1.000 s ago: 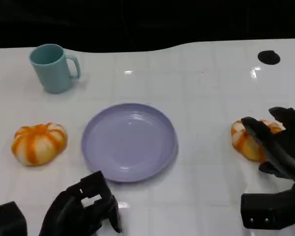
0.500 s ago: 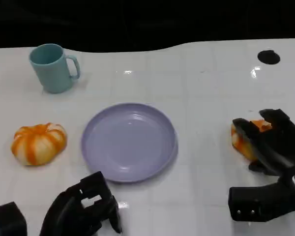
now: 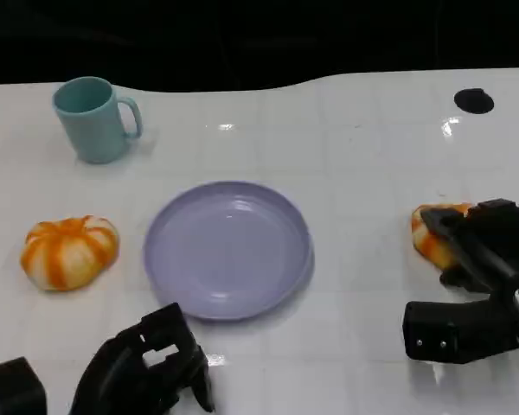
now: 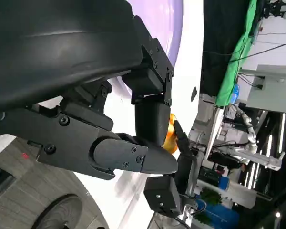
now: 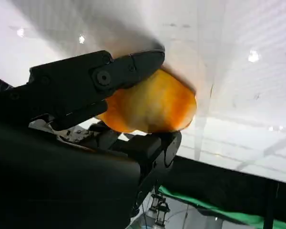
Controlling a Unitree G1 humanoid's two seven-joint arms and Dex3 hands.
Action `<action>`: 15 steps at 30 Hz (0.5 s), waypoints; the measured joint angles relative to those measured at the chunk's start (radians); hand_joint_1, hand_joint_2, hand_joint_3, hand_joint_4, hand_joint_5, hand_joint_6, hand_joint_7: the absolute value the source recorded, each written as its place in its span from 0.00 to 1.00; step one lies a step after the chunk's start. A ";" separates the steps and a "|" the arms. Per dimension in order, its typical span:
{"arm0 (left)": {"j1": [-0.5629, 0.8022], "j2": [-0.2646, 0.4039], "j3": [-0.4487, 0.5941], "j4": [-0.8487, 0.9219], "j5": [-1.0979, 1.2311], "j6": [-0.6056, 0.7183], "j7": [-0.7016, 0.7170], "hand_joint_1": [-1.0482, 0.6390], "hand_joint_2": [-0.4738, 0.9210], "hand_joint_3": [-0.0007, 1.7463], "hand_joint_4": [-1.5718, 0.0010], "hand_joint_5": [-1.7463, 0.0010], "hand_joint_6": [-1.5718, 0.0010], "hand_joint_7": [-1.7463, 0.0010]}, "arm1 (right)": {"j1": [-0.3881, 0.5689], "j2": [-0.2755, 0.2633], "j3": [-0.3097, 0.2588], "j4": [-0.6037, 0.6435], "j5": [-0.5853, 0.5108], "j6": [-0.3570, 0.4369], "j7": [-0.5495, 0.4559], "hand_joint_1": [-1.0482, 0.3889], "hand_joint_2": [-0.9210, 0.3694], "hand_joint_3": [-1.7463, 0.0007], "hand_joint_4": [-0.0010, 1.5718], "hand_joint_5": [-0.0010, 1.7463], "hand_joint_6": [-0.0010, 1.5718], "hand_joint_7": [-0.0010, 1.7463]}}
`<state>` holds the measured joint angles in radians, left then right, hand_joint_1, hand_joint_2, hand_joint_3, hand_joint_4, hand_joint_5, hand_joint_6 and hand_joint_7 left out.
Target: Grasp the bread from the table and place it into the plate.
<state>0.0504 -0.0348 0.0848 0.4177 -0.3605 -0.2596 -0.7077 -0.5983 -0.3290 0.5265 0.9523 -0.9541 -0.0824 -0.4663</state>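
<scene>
An orange-and-white bread (image 3: 430, 235) lies on the white table at the right, and my right hand (image 3: 484, 251) covers most of it. In the right wrist view the bread (image 5: 152, 105) sits between black fingers (image 5: 95, 78) that press on it from both sides. The lavender plate (image 3: 229, 251) stands in the middle of the table with nothing on it. A second, pumpkin-shaped bread (image 3: 68, 252) rests to the plate's left. My left hand (image 3: 147, 367) hangs at the near edge, fingers curled in, holding nothing.
A teal mug (image 3: 91, 118) stands at the far left. A round black hole (image 3: 473, 100) marks the far right of the table. The left wrist view shows the plate's rim (image 4: 169, 19) and, far off, the right bread (image 4: 170, 138).
My right hand has sunk lower over the right bread and its fingers have drawn in around it, hiding more of it. The left hand, plate and other bread stay put.
</scene>
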 measured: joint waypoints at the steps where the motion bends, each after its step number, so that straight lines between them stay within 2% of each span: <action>1: 0.001 0.000 0.000 0.000 0.000 0.000 0.000 0.24 1.00 0.12 0.49 0.00 0.55 0.11 | -0.007 0.001 0.002 0.017 0.005 -0.014 -0.019 0.51 0.05 1.00 0.64 0.28 0.59 0.02; 3: 0.003 0.000 0.000 -0.001 0.000 0.000 0.000 0.24 1.00 0.12 0.49 0.00 0.55 0.11 | -0.019 0.002 0.009 0.054 0.008 -0.047 -0.071 0.56 0.06 1.00 0.59 0.69 0.72 0.03; 5: 0.005 0.000 0.000 -0.003 0.000 0.000 0.000 0.24 1.00 0.12 0.49 0.00 0.55 0.11 | -0.024 0.002 0.018 0.089 0.009 -0.088 -0.137 0.56 0.05 1.00 0.56 0.92 0.82 0.04; 6: 0.005 0.000 0.000 -0.003 0.000 0.000 0.000 0.24 1.00 0.12 0.49 0.00 0.55 0.11 | -0.026 0.003 0.021 0.104 0.011 -0.109 -0.164 0.57 0.04 0.99 0.56 0.96 0.86 0.06; 7: 0.005 0.000 0.000 -0.003 0.000 0.000 0.000 0.24 1.00 0.12 0.49 0.00 0.55 0.11 | -0.029 0.003 0.023 0.117 0.013 -0.127 -0.187 0.57 0.04 1.00 0.57 0.98 0.75 0.35; 8: 0.005 0.000 0.000 -0.003 0.000 0.000 0.000 0.24 1.00 0.12 0.49 0.00 0.55 0.11 | -0.030 0.003 0.027 0.129 0.015 -0.143 -0.212 0.58 0.03 1.00 0.58 0.99 0.59 0.66; 9: 0.005 0.000 0.000 -0.003 0.000 0.000 0.000 0.24 1.00 0.12 0.49 0.00 0.55 0.11 | -0.031 0.003 0.032 0.142 0.015 -0.162 -0.244 0.59 0.01 0.99 0.57 1.00 0.49 0.86; 11: 0.005 0.000 0.000 -0.003 -0.001 0.000 0.000 0.24 1.00 0.12 0.49 0.00 0.55 0.11 | -0.031 0.003 0.037 0.161 0.014 -0.194 -0.296 0.60 0.00 0.96 0.57 1.00 0.44 0.96; 15: 0.005 0.000 0.000 -0.003 0.000 0.000 0.000 0.24 1.00 0.12 0.49 0.00 0.55 0.11 | -0.033 0.010 0.040 0.181 0.015 -0.230 -0.374 0.62 0.02 0.94 0.58 1.00 0.44 1.00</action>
<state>0.0554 -0.0352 0.0847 0.4143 -0.3609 -0.2596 -0.7077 -0.6313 -0.3195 0.5661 1.1336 -0.9396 -0.3124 -0.8400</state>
